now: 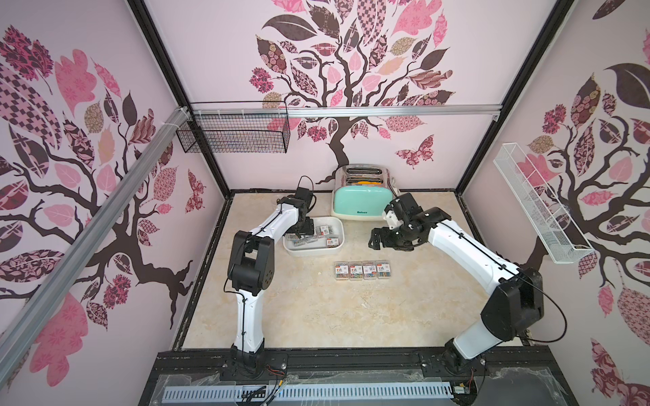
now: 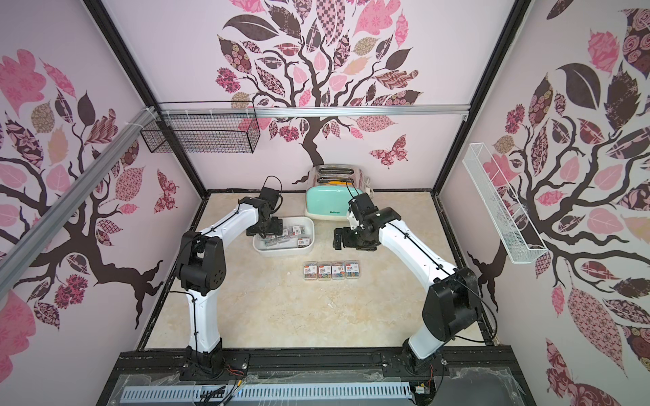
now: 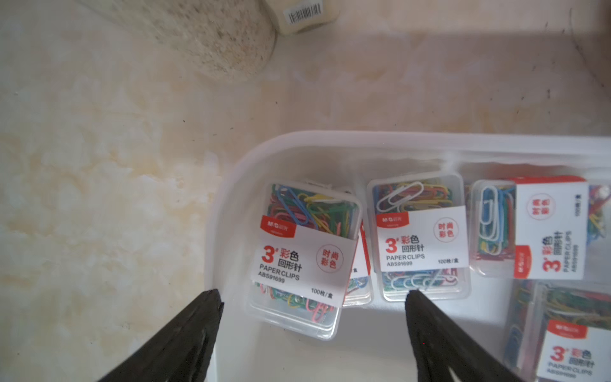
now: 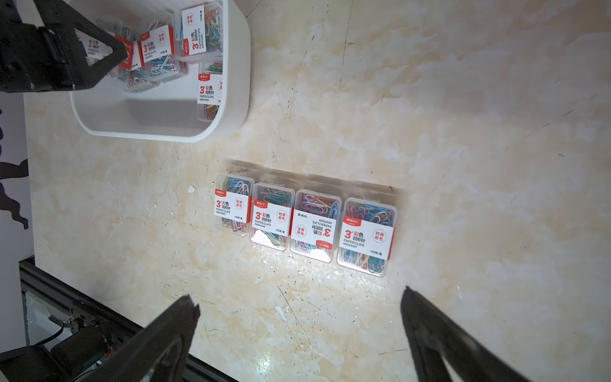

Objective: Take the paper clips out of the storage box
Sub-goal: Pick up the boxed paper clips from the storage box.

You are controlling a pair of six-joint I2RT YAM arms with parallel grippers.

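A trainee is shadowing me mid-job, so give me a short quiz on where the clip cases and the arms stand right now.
1. How many paper clip cases lie in a row on the table, outside the storage box?
2. True or false: the right gripper has its fingers open with nothing between them.
3. The left gripper hangs over: A the toaster, B the storage box, C the row of cases.
Key: 1. four; 2. true; 3. B.

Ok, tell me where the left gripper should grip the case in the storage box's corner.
Its two long edges, from straight above: the corner case lies label up, tilted on another case, near the storage box wall. The open left gripper spans its width.
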